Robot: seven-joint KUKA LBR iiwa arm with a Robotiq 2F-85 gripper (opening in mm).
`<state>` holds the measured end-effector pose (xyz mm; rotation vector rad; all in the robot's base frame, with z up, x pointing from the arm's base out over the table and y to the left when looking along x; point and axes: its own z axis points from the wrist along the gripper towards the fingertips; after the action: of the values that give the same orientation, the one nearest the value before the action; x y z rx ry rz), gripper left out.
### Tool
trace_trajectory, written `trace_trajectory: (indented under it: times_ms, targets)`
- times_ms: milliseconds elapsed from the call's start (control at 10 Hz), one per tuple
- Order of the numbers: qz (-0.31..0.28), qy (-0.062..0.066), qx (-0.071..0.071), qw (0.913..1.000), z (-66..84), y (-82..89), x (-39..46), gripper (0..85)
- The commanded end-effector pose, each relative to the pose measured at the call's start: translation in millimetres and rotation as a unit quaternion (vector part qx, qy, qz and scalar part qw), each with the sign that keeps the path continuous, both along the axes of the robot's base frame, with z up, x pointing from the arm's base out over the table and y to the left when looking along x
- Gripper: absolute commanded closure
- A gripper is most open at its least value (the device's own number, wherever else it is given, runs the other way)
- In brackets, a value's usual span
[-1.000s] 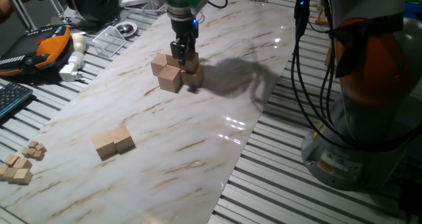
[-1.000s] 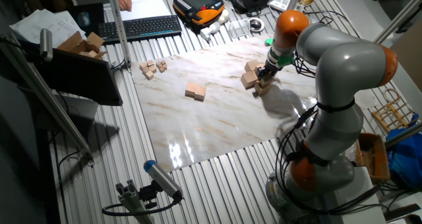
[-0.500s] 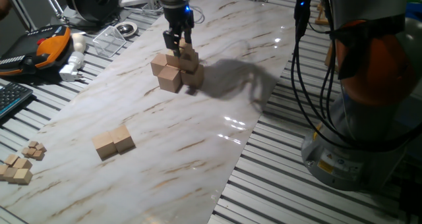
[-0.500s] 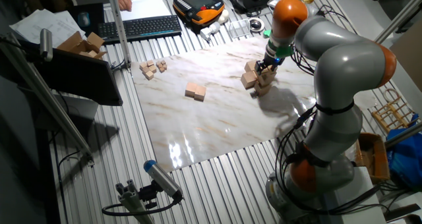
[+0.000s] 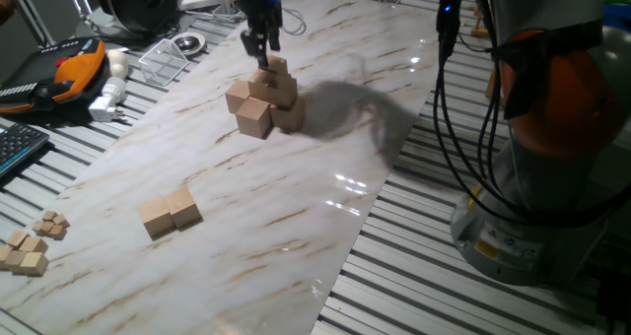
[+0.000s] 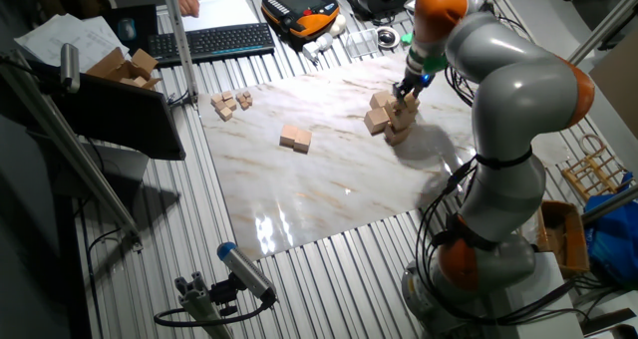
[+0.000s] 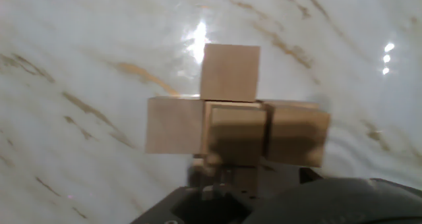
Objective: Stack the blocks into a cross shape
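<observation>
The gripper (image 5: 262,41) hangs just above the stack (image 5: 264,100) of plain tan wooden blocks on the glossy marble-veined board (image 5: 296,177); its fingers are dark and parted. It holds nothing visible. In the hand view the stack (image 7: 234,122) reads as a cross: square faces left, right and beyond a raised centre cube. 2 more blocks (image 5: 170,214) lie side by side, touching, well apart from the stack, nearer the board's edge.
</observation>
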<state>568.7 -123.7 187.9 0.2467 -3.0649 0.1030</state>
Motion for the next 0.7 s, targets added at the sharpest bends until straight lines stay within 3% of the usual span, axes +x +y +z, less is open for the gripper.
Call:
trace_trajectory:
  times_ms: [0,100,200,600]
  targets:
    - [0.026,0.007,-0.007,0.9996,4.8,-25.7,2.7,85.0]
    - [0.037,0.001,-0.024,0.9990,6.2,-35.0,3.4,85.0]
    - [0.042,-0.004,-0.032,0.9986,3.6,-42.9,2.6,85.0]
    - [0.060,-0.029,-0.032,0.9973,-17.9,-71.6,3.3,85.0]
